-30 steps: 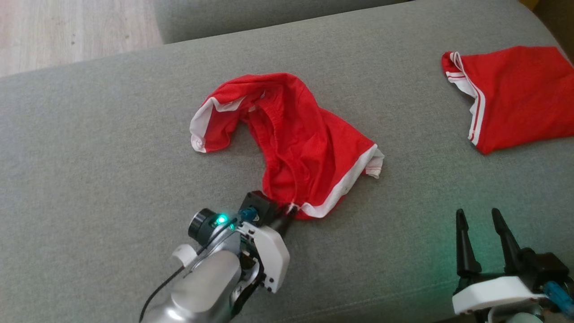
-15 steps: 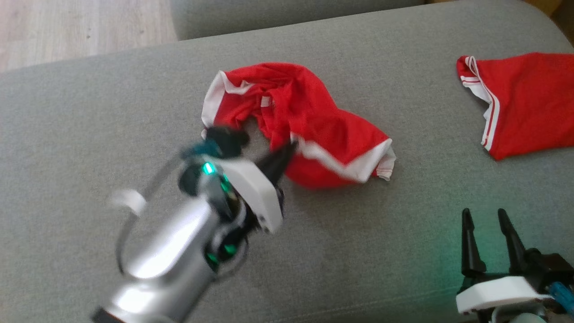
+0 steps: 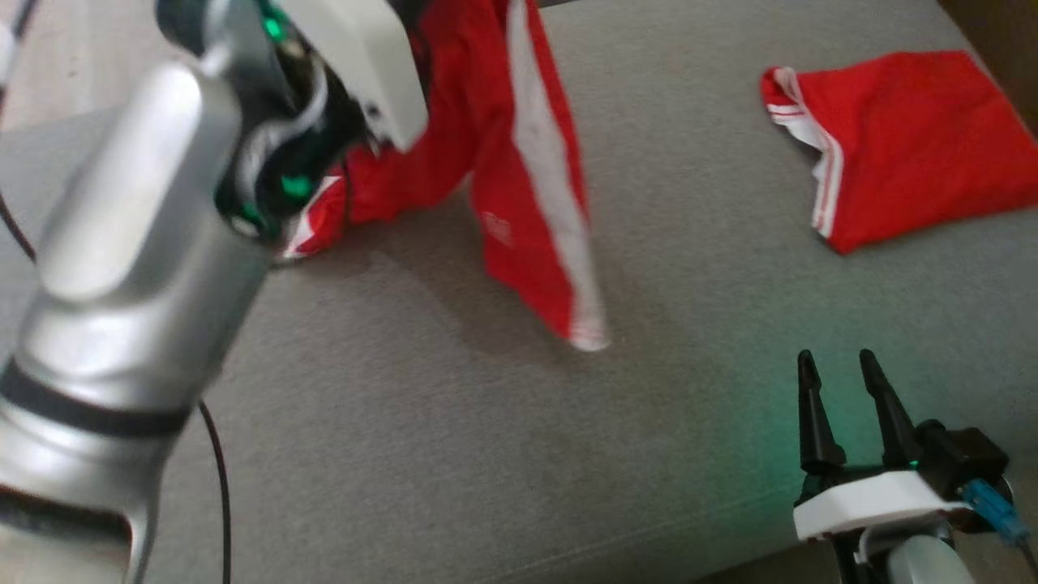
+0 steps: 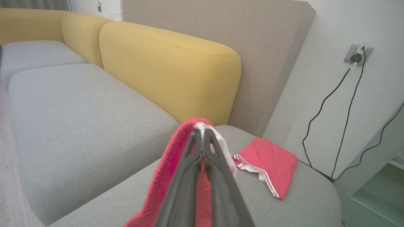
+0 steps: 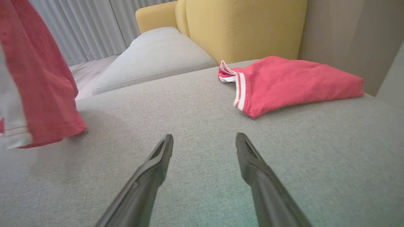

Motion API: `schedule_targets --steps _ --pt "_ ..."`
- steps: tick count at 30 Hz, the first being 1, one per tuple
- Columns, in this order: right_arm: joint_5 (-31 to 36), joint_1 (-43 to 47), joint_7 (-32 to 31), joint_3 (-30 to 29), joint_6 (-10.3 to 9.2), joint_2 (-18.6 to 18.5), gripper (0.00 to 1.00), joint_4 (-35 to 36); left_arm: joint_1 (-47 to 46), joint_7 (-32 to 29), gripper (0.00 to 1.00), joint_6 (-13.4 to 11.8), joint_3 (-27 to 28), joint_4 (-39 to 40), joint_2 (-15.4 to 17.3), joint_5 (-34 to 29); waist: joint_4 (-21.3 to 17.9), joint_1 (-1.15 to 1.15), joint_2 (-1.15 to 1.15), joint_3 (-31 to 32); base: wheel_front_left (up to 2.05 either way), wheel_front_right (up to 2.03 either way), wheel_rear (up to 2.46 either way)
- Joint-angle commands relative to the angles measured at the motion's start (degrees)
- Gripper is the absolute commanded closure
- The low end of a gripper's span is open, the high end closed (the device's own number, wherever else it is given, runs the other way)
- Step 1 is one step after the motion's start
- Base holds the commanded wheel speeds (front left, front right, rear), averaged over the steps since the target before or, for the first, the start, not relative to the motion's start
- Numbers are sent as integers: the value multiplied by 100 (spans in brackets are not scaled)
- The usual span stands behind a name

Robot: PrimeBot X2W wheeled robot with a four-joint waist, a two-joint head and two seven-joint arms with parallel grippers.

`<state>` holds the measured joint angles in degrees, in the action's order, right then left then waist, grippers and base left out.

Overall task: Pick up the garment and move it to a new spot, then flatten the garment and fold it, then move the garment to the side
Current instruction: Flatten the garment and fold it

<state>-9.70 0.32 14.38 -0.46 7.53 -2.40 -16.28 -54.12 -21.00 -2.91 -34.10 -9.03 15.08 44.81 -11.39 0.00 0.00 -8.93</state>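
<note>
The garment [image 3: 519, 178], red shorts with white trim, hangs lifted off the grey sofa seat [image 3: 503, 454]; its lower hem dangles near the cushion and one end still touches it at the left. My left gripper [image 4: 202, 134] is shut on the garment's top edge, red cloth draped over both sides of the fingers. The raised left arm takes up the left of the head view, its fingertips hidden there. In the right wrist view the hanging garment [image 5: 41, 85] shows at the far left. Low at the right, my right gripper [image 3: 835, 373] stands open with nothing between its fingers [image 5: 164, 151].
A second red garment [image 3: 892, 138] with white stripes lies folded at the far right of the seat [image 5: 293, 85] [image 4: 268, 162]. Yellow backrests [image 4: 170, 66] stand behind the seats. Another grey seat [image 4: 75, 107] lies to the left. Cables [image 4: 334, 101] hang from a wall socket.
My left gripper closed on the garment's edge and rose high, lifting most of the cloth off the seat. The head camera shifted. The right gripper stayed where it was, open.
</note>
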Motion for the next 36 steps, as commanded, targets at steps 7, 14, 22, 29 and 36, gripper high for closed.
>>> schedule_targets --steps 7,14,22,29,36 --pt "-141 -322 62 298 -4 -48 0 58 -1256 653 100 375 240 -1090 13 -469 -486 0 0 -38 0 0 0" --pt "-153 -301 62 241 -4 -48 0 47 -1722 1435 100 789 285 -1702 -318 -393 -586 0 0 -64 0 0 0" --pt "-82 -216 62 63 -4 -48 0 62 -708 1617 100 1005 -140 -1030 -328 103 -107 0 0 -55 0 0 0" --pt "88 -95 62 -152 -4 -48 0 103 1720 1263 100 627 -636 423 388 412 495 0 0 5 0 0 0" --pt "325 69 62 -339 -4 -48 0 162 3930 1491 100 -192 -736 1153 1268 429 1210 0 0 -20 0 0 0"
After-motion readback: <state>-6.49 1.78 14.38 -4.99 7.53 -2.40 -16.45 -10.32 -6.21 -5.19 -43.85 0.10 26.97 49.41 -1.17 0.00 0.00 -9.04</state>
